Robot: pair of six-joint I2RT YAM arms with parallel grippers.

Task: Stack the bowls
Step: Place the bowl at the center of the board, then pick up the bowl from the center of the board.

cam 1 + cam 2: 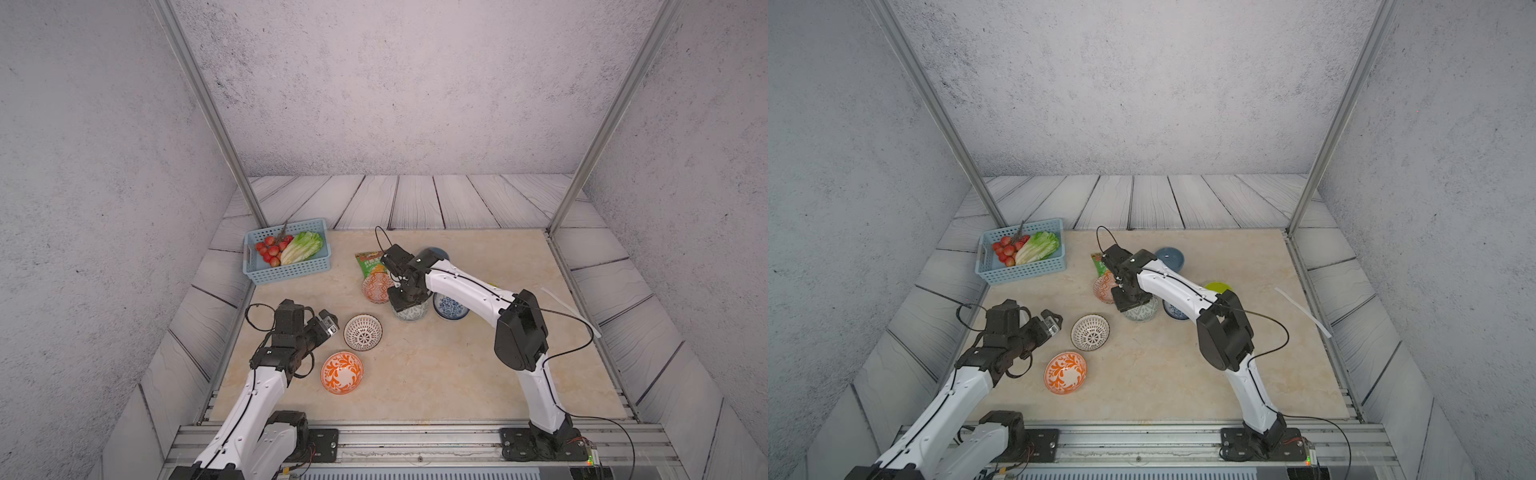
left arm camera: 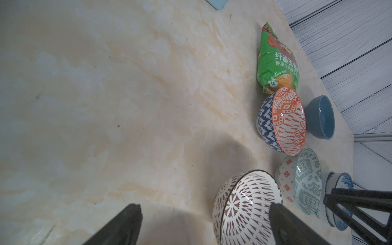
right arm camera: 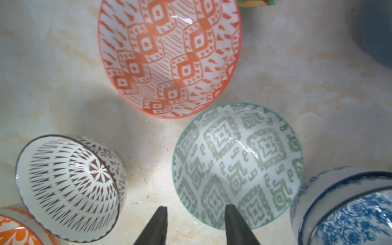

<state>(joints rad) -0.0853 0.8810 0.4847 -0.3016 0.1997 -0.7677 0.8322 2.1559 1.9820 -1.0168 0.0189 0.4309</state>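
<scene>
Where light strikes, the grey-green bowl (image 3: 237, 165) gleams.

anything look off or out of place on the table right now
A loose white strip lies slanted near the right edge of the table. The green snack bag sits in the working area, beside the orange-geometric bowl. No bowl in view looks tipped or broken.

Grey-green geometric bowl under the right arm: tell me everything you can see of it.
The grey-green geometric bowl is small, round, glossy like glazed ceramic: white inside with grey-green diamonds and hooks, thin teal rim, small orange diamonds outside. It stands upright and empty on the marbled table, close between the orange-geometric bowl and the blue-floral bowls. The right tool is open, its fingers above the bowl, clear of the rim.
</scene>
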